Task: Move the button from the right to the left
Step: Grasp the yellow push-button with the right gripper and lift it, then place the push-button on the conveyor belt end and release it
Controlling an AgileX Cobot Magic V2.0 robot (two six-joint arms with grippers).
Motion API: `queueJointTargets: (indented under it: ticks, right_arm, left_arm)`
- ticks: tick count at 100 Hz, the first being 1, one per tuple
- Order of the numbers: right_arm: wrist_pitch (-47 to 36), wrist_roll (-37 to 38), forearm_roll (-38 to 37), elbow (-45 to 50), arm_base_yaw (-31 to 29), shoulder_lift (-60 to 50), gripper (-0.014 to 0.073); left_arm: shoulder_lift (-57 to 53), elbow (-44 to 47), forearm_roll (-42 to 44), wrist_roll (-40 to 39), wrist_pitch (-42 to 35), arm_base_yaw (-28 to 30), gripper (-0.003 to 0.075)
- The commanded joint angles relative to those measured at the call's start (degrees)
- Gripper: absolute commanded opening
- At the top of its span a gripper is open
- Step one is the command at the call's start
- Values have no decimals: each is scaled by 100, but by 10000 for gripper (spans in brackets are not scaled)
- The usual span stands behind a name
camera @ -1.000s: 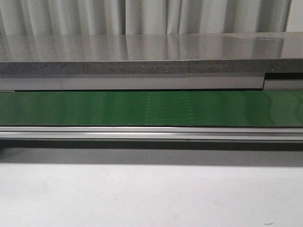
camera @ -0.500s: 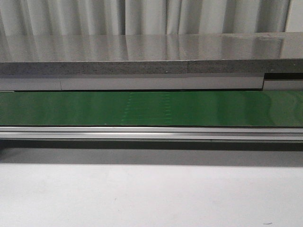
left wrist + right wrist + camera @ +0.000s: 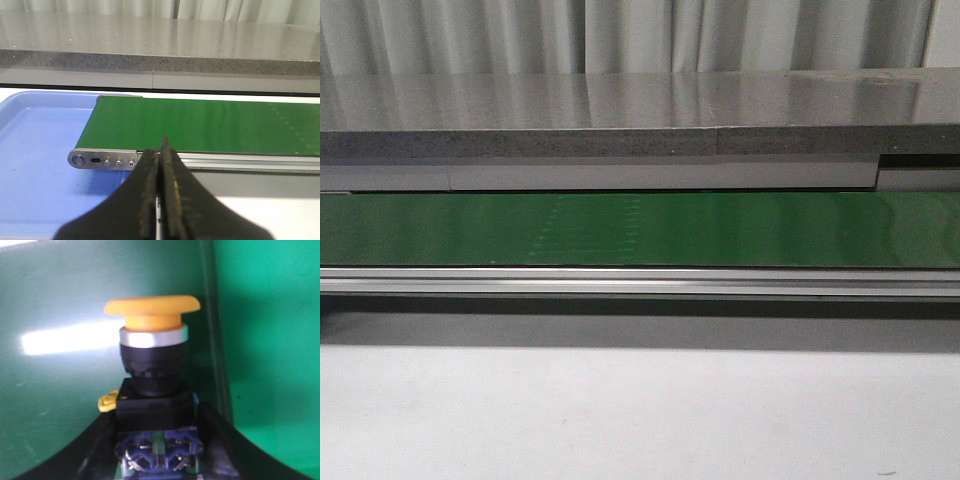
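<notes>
The button [image 3: 152,307] has a yellow-orange mushroom cap, a silver collar and a black blocky body with a blue terminal base. It shows only in the right wrist view. My right gripper [image 3: 157,421] is shut on its black body, one dark finger [image 3: 102,440] on each side, with the green conveyor belt [image 3: 50,315] behind it. My left gripper [image 3: 161,150] is shut and empty, in front of the left end of the belt [image 3: 200,125]. Neither gripper nor the button shows in the front view.
A blue tray [image 3: 35,165] sits under and beside the belt's left end with its metal end plate [image 3: 102,160]. The belt [image 3: 640,228] runs across the front view, with an aluminium rail in front, a grey stone counter [image 3: 620,110] behind and a white table [image 3: 620,420] in front.
In the front view a faint dotted mark on the belt has moved leftward across the frames. Nothing else has changed there.
</notes>
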Motion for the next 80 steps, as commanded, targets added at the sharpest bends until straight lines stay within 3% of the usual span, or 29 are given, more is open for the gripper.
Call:
queueJointTargets:
  ticks: [1, 12, 27, 32, 80]
  right_arm:
    - [-76, -13, 42, -121, 36, -173, 78]
    - [-133, -15, 42, -110, 37, -173, 207]
    - [-199, -15, 78, -110, 37, -173, 529]
    - [-199, -15, 78, -110, 37, -173, 584]
    - [116, -22, 85, -110, 439, -810, 602]
  left_arm:
    - [-182, 254, -5, -51, -448, -32, -20]
    - [-182, 254, -5, -51, -448, -32, -20]
    - [-182, 254, -5, -51, -448, -32, -20]
    - [-182, 254, -5, -51, -448, -32, -20]
    - [-182, 254, -5, -51, -448, -32, -20]
